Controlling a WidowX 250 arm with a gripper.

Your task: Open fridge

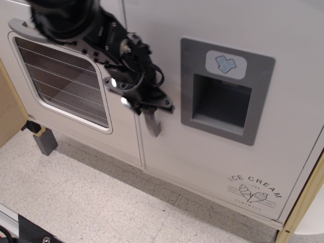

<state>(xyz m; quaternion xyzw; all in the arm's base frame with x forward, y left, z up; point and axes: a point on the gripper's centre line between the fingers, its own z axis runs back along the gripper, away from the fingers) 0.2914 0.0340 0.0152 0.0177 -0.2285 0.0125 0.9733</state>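
Note:
The fridge is a large white door with a grey recessed ice-dispenser panel and an "ICE CREAM" print. Its vertical grey handle sits at the door's left edge; only its lower end shows below my gripper. My black gripper reaches in from the upper left and is closed around the handle, a finger on each side. The arm hides the upper part of the handle. The door's left edge stands slightly out from the seam.
The white oven door, with a window and a horizontal grey handle, is directly left of the fridge. A grey block stands on the speckled floor below it. A wooden panel is at far left, a beige post at far right.

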